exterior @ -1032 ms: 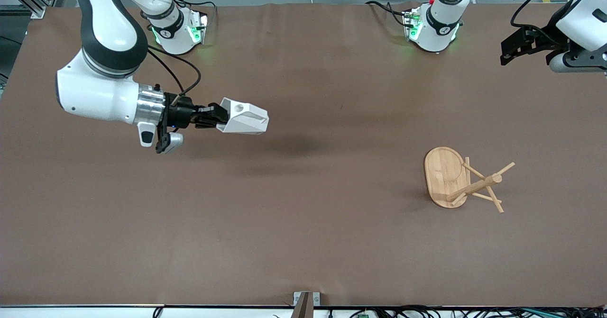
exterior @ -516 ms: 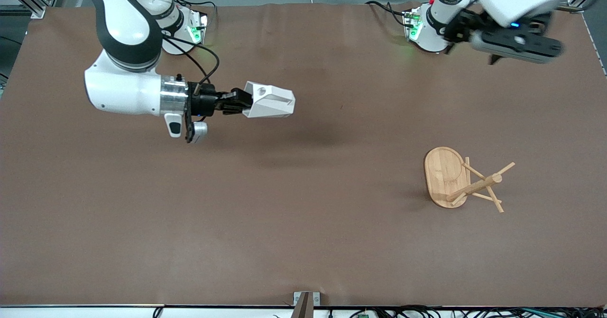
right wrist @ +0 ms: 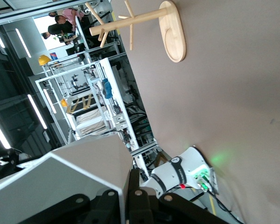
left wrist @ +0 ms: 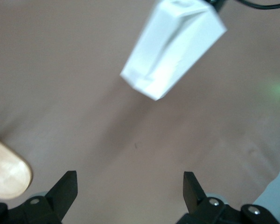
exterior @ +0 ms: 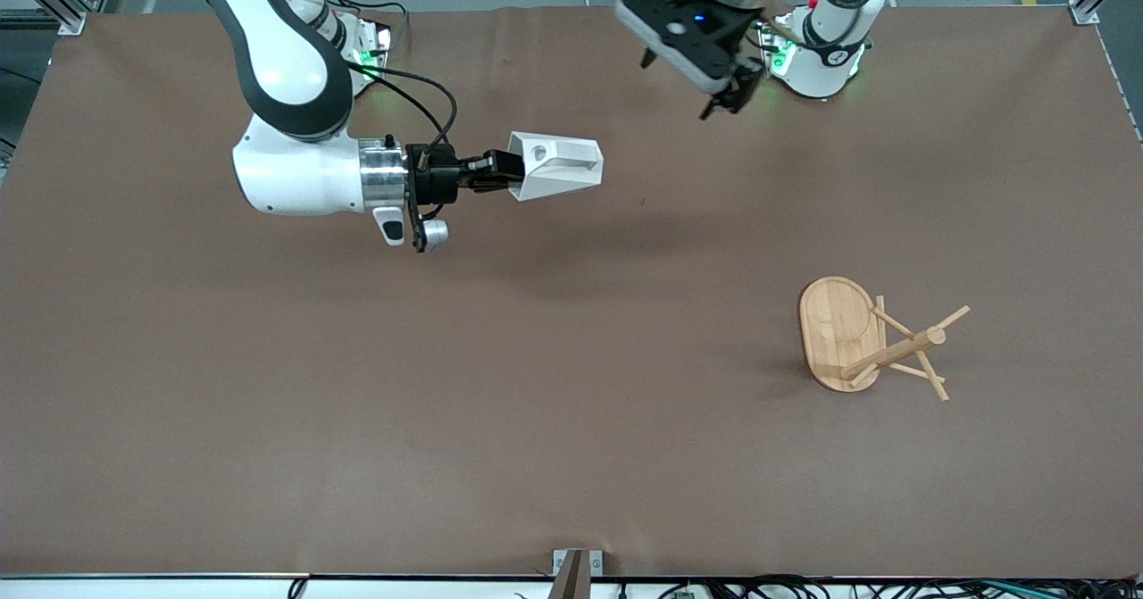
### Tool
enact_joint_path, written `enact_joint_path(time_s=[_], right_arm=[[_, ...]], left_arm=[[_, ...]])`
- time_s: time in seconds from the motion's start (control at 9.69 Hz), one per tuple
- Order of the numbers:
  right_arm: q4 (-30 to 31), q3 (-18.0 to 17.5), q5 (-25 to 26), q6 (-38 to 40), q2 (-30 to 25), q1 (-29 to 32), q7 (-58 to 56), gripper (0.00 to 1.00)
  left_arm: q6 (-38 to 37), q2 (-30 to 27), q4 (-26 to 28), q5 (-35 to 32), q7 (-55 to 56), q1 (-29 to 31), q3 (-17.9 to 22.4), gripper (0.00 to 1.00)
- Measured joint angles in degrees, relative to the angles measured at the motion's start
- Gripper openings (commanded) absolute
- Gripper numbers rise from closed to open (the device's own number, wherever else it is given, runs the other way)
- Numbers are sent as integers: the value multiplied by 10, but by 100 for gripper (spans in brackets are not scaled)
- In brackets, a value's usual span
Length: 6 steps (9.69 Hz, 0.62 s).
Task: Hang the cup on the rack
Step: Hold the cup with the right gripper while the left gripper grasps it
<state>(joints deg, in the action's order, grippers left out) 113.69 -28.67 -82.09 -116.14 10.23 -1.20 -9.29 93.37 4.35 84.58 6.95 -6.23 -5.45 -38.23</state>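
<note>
We see the rack (exterior: 862, 338) nearest the front camera, toward the left arm's end of the table, standing upright on its oval base and unmoved over the last second, with nothing hung on its pegs. Farther from the camera, over mid-table, the right gripper (exterior: 500, 170) has carried the cup (exterior: 555, 167) up in the air a good way toward the left arm's end; its jaws are clenched on the cup's handle end, and the cup lies on its side, closed end pointing at the left arm's end. Over the table strip nearest the bases, the left gripper (exterior: 728, 90) has swung in fast from the table's edge and now hangs close to the cup, jaws released and holding nothing. We judge a handover or a direct carry to the rack is coming; the hang is not yet done. Hard to make out: the left gripper's fingertips are blurred in the front view, the handle hole's fit to a peg can't be judged, and the right wrist view shows only part of the cup (right wrist: 60, 186), with the rack (right wrist: 144, 23) well apart.
</note>
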Motion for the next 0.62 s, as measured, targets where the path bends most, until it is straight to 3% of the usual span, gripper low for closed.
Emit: enact_joint_path(time_s=[0.31,0.62], right_arm=[[1,-13,-24,0,1,-1,-6,0],[12,-23,-25,-2,2,-1,-73,0]], left_arm=[[21,10,-1,0,-145,3,-6,100],[31,35,-2,24,-202,4,-6,100]])
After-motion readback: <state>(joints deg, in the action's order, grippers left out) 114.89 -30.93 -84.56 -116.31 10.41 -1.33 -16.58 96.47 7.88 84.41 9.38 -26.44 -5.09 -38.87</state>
